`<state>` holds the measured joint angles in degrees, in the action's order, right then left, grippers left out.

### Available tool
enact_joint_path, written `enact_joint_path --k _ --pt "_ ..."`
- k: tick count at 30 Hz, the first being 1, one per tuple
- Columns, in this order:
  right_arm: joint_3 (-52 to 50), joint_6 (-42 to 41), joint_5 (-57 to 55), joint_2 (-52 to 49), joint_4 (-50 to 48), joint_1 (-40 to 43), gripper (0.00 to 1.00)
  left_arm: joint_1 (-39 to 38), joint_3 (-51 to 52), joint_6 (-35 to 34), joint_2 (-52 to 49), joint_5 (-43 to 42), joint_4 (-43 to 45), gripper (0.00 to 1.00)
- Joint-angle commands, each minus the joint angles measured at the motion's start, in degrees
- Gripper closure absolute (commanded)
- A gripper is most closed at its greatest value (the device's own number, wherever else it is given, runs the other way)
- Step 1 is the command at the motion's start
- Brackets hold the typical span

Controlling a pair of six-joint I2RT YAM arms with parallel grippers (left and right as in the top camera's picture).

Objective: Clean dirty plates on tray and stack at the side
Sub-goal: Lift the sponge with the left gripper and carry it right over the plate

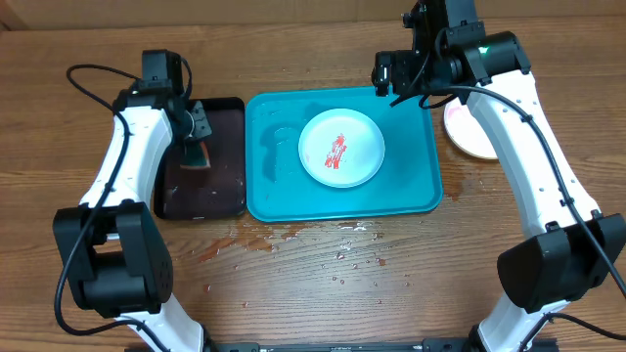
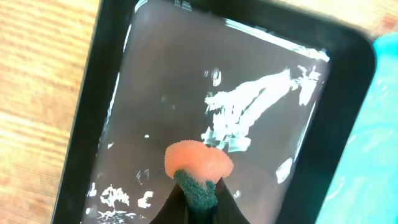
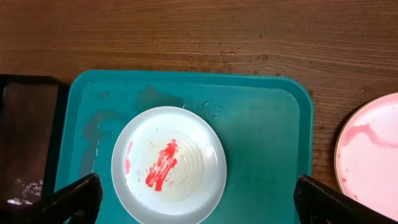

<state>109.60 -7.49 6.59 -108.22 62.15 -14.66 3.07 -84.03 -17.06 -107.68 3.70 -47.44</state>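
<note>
A: Quick one. Where's the plate?
B: White plate (image 1: 341,147) sits flat in the middle of the turquoise tray (image 1: 411,191), red smear (image 1: 335,149) across its centre. Not wiped.
A: Left claw (image 1: 196,125)?
B: Clamped on the sponge (image 2: 198,163), pink foam with the green scrub side nearest the fingers. It hangs over the wet black tray (image 2: 93,93), left of the turquoise one.
A: Right claw (image 1: 396,80)?
B: Jaws wide apart, gripping nothing, hovering over the tray's back edge near the right corner.
A: So the step is the wipe?
B: I'd say so. Carry the sponge across and land the foam face on the smear. The plate is light and loose, so it will likely skate under a hard push. I'd have the right claw pin the rim first, then scrub in short strokes through the centre.
A: Anything at the side?
B: Another plate (image 3: 373,155) on the counter (image 1: 313,293) right of the tray, with a pink film. Can't tell if a third lies under it.
</note>
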Motion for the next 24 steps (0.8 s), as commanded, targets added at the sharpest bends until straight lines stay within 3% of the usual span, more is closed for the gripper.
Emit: enact_joint_path --k 1,18,24 --pt "0.94 0.26 -0.55 0.61 -0.44 0.26 0.00 -1.25 -0.59 -0.98 0.79 2.25 0.31 0.95" --pt "0.87 0.26 -0.57 0.52 0.59 0.26 0.00 -1.77 -0.57 -1.14 0.63 1.22 0.11 0.96" --pt "-3.50 0.26 -0.57 -0.15 0.66 0.28 0.00 -1.77 -0.57 -1.18 0.63 1.20 0.13 0.96"
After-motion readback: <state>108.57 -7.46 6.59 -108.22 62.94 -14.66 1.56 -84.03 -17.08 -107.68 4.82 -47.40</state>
